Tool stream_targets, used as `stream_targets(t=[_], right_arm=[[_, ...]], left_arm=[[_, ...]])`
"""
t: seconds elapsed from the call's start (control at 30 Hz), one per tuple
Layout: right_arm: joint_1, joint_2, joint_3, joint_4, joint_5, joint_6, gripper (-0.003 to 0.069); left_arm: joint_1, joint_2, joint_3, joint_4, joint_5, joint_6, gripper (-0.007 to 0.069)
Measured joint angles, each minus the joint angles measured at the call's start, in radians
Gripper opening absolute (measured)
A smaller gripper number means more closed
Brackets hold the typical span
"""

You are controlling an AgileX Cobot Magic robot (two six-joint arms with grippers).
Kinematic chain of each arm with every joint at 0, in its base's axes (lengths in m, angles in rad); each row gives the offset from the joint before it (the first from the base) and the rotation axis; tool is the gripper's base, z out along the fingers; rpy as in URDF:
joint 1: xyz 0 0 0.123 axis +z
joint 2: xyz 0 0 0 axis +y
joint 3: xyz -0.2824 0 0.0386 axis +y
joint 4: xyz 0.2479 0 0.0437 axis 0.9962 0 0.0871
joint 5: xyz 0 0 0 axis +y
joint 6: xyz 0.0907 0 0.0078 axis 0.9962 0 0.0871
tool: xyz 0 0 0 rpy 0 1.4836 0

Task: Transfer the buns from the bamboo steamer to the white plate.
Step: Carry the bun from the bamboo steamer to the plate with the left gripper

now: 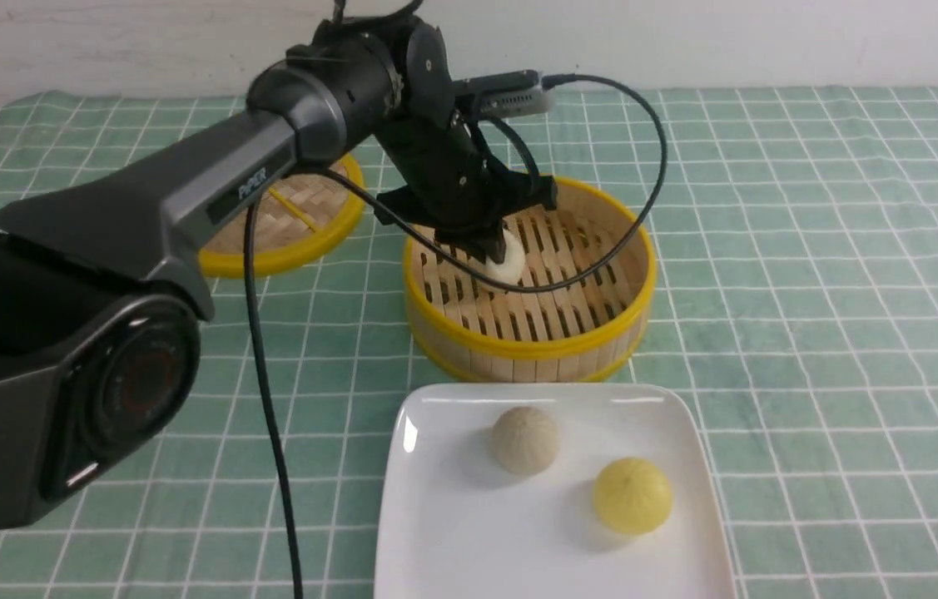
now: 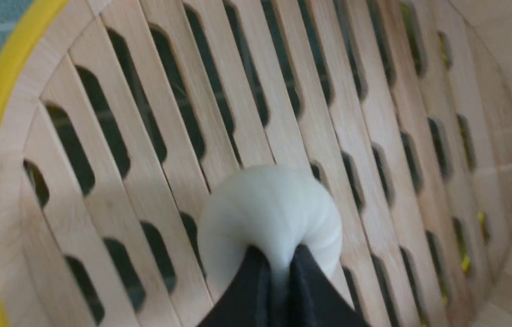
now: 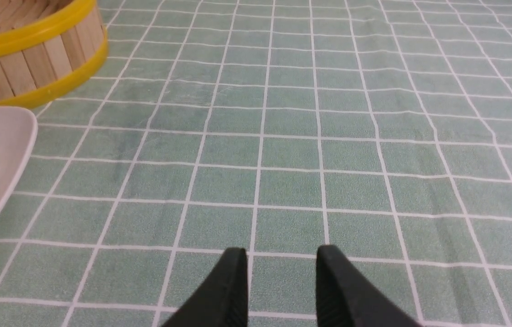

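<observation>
Your left tool (image 1: 489, 249) is clamped on white bun (image 1: 512, 259), pinching its edge. Bun sits inside steamer (image 1: 535, 349), near centre, slightly toward 9 o'clock; cannot tell if it touches slats. Plate (image 1: 452, 532) just beside steamer, at its 6 o'clock. Beige bun (image 1: 525, 439) on plate; yellow bun (image 1: 632, 495) at its 4 o'clock, apart. Lid (image 1: 302, 225) at steamer's 10 o'clock. Your right tool (image 3: 281, 281): fingers apart, empty, over green surface (image 3: 351, 136).
</observation>
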Motion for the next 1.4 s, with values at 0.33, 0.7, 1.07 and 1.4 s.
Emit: stream_targets(t=[0.33,0.7,1.07,1.4], right_arm=[[0.0,0.0,0.0,0.0,0.0,0.0,0.024],[0.0,0.0,0.0,0.0,0.0,0.0,0.024],[0.0,0.0,0.0,0.0,0.0,0.0,0.024],[0.0,0.0,0.0,0.0,0.0,0.0,0.024]], left_arm=[[-0.001,-0.326,-0.007,0.031,0.212,0.122,0.0027],[-0.001,-0.598,0.481,-0.05,0.214,0.133,0.0027],[-0.001,-0.541,0.835,-0.171,-0.023,0.175,0.0033],[-0.012,-0.441,0.836,-0.223,-0.074,0.183,0.0097]])
